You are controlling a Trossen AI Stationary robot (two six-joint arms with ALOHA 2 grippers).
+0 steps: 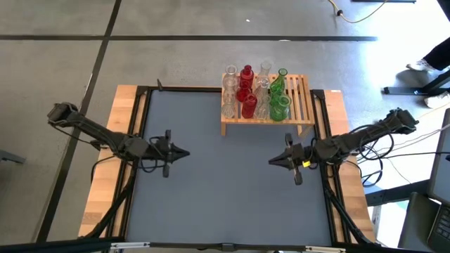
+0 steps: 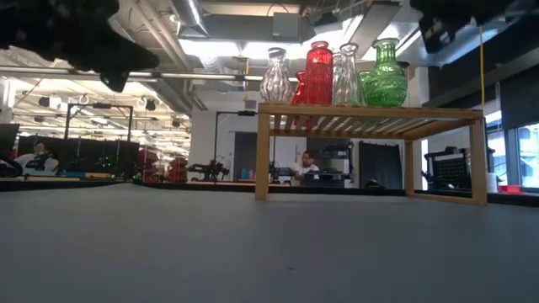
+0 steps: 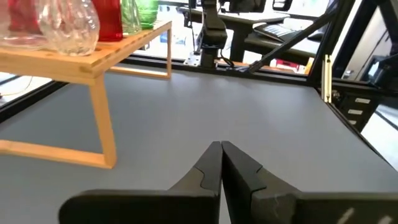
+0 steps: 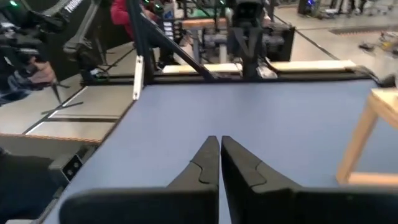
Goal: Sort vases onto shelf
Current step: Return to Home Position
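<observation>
Several small glass vases, red (image 1: 246, 91), green (image 1: 279, 98) and clear (image 1: 229, 95), stand upright on the slatted top of the light-wood shelf (image 1: 302, 98) at the table's far side. In the low view they show as a row, among them a red one (image 2: 319, 74) and a green one (image 2: 384, 77), on the shelf (image 2: 370, 114). My left gripper (image 1: 185, 152) hovers shut over the table's left half, pointing toward the right. My right gripper (image 1: 271, 161) hovers shut over the right half, pointing toward the left. In both wrist views the fingertips (image 3: 221, 148) (image 4: 219, 142) meet with nothing between them.
The grey table mat (image 1: 225, 183) lies bare between the two grippers. A dark frame (image 1: 140, 112) and pale wooden edges (image 1: 119, 140) border the mat. Beyond the table a person's hand (image 4: 37, 71) shows in the right wrist view.
</observation>
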